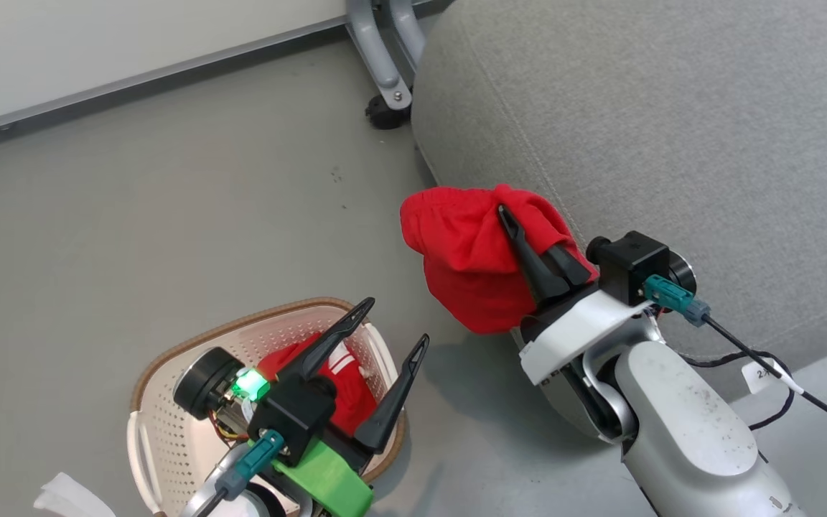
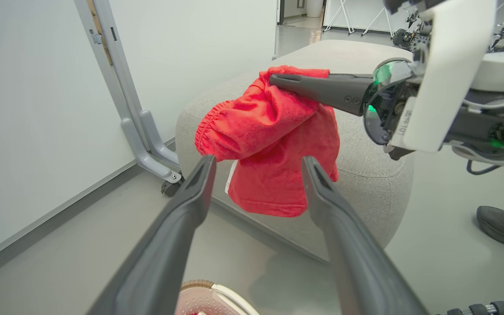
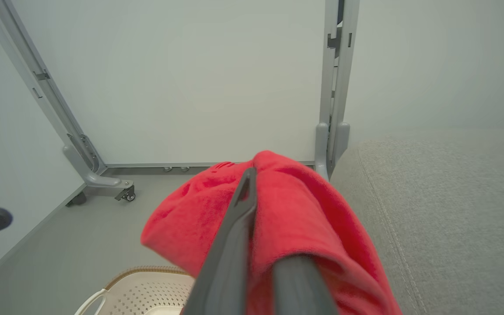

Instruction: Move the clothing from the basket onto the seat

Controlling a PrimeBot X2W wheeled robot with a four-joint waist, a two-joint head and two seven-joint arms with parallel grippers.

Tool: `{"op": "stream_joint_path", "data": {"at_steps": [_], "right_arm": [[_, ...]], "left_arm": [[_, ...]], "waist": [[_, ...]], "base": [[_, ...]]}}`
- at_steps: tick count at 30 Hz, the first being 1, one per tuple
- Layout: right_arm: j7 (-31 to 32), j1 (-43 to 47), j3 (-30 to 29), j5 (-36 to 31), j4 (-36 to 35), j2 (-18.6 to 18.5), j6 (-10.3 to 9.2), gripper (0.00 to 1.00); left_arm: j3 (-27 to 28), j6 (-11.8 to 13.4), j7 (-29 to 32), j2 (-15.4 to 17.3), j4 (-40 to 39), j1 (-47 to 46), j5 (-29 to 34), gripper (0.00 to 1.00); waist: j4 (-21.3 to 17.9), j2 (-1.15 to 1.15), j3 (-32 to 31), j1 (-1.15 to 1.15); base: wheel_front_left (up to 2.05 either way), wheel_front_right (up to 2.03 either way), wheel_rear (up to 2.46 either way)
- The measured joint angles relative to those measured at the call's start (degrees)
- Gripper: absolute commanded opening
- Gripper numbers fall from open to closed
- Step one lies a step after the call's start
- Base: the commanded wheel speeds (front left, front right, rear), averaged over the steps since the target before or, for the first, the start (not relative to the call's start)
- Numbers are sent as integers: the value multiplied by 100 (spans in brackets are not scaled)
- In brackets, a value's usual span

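- The right gripper (image 1: 508, 217), at centre of the head view, has its fingers pressed together on a bunch of one red garment (image 1: 464, 266); one dark finger lies on top of the cloth and the other is buried under a fold.
- That garment hangs from the fingers in a loose pouch with its hem downward. It sits over the grey floor (image 1: 169, 215), just at the rounded edge of the seat (image 1: 672, 143).
- In the left wrist view the garment (image 2: 274, 144) dangles in front of the seat's corner (image 2: 365, 175). It seems to hang free of the cushion, though I cannot tell for sure whether the cloth touches it.
- The seat takes up the upper right of the head view, its stitched seam running down towards the held garment.
- The left gripper (image 1: 397, 321), at lower centre-left of the head view, has its fingers spread wide and holds nothing. It is above the basket (image 1: 176, 424).
- The second garment (image 1: 350, 398), red with white stripes, lies inside the basket, partly hidden by the left gripper.
- The basket stands on the floor at the lower left of the head view, apart from the seat.
- A grey frame leg (image 1: 385, 72) with a caster stands at top centre, beside the seat.
- A dark shoe (image 2: 503, 225) shows at the right edge of the left wrist view.
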Motion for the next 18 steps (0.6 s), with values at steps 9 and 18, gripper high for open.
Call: {"op": "stream_joint_path", "data": {"at_steps": [9, 18], "right_arm": [[-125, -48, -675, -186, 141, -53, 0, 0], [-261, -961, -2023, -229, 275, -525, 0, 0]], "left_arm": [[-55, -16, 112, 76, -110, -208, 52, 100], [-263, -90, 123, 98, -259, -875, 216, 100]], "waist": [[-456, 0, 407, 0], [-403, 0, 965, 0]], "base": [[0, 0, 0], [0, 0, 0]]}}
